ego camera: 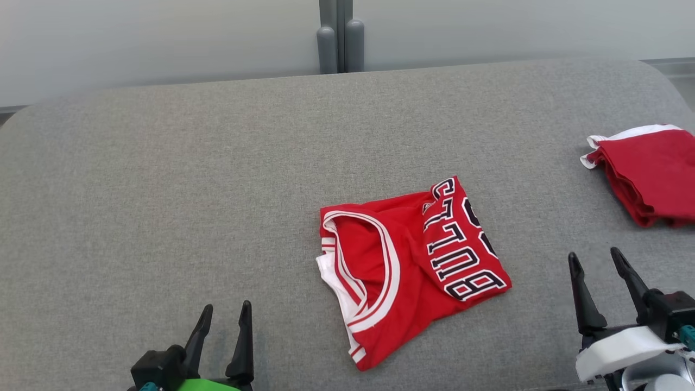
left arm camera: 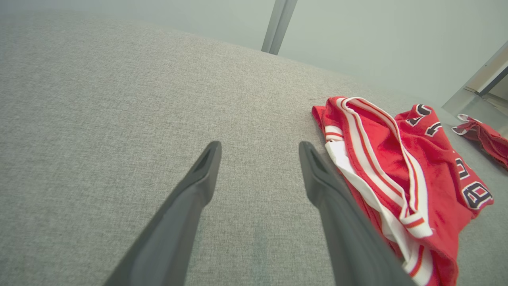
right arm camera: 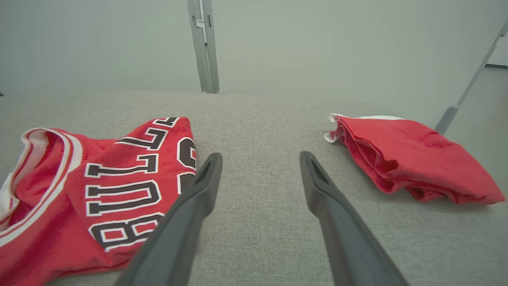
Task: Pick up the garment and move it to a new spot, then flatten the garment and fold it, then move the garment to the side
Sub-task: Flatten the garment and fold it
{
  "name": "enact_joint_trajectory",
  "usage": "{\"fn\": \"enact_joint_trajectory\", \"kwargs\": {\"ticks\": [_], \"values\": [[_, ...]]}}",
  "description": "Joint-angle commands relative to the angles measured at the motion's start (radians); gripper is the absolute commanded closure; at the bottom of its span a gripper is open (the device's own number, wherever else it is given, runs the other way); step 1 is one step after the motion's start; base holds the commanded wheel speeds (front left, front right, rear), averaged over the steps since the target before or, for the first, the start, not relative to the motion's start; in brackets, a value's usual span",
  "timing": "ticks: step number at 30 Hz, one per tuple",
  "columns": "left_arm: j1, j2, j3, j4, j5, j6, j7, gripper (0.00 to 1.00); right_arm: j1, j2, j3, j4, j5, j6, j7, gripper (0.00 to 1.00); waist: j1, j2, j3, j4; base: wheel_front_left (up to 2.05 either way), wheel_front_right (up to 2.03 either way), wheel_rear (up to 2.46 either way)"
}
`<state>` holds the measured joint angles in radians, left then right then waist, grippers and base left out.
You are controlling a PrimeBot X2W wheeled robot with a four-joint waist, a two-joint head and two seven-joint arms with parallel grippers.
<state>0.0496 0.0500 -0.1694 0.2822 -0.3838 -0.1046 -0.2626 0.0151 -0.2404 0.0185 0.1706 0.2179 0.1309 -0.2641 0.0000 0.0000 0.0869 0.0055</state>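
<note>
Head: saw red jersey (ego camera: 412, 271) roughly folded mid grey cushion (ego camera: 163, 190), nearer front edge; 2nd red garment (ego camera: 646, 174) at right edge. L wrist: found left gripper (left arm camera: 258, 146) jaws released, empty, beside jersey. R wrist: found right gripper (right arm camera: 260, 155) jaws released, empty, betw. garments.

**Open cushion to the left, cloth to the right**

From my left gripper (ego camera: 227, 305), bare grey cushion (ego camera: 163, 190) runs from 9 round to 12 o'clock. The red jersey (ego camera: 407, 260) blocks the way between 2 and 3 o'clock. A bare lane leads toward 12 between it and my right gripper (ego camera: 593, 253). A folded red garment (ego camera: 651, 174) sits at that gripper's 1 o'clock. Two grey posts (ego camera: 339, 43) stand past the far edge.
</note>
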Motion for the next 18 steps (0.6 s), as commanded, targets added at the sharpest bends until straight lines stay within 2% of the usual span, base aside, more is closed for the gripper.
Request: {"fn": "enact_joint_trajectory", "kwargs": {"ticks": [1, 9, 14, 18], "values": [[0.012, 0.001, 0.004, -0.007, -0.007, 0.006, -0.002, 0.00, 0.025, 0.008, -0.016, -0.001, -0.013, 0.000, 0.000, 0.00, 0.0000, 0.0000, -0.005, -0.006, 0.00, 0.00, 0.00], [0.046, 0.001, 0.028, -0.017, 0.023, 0.010, -0.002, 0.00, 0.123, 0.073, -0.122, 0.000, -0.033, 0.000, 0.000, 0.00, 0.0000, 0.0000, -0.046, -0.008, 0.00, 0.00, 0.00], [0.080, 0.001, 0.065, -0.023, 0.060, 0.006, -0.002, 0.00, 0.161, 0.092, -0.144, -0.002, -0.051, 0.000, 0.000, 0.00, 0.0000, 0.0000, -0.073, -0.003, 0.00, 0.00, 0.00], [0.097, 0.001, 0.096, -0.030, 0.089, -0.002, -0.002, 0.00, 0.168, 0.093, -0.123, -0.013, -0.059, 0.000, 0.000, 0.00, 0.0000, 0.0000, -0.084, 0.003, 0.00, 0.00, 0.00]]}}
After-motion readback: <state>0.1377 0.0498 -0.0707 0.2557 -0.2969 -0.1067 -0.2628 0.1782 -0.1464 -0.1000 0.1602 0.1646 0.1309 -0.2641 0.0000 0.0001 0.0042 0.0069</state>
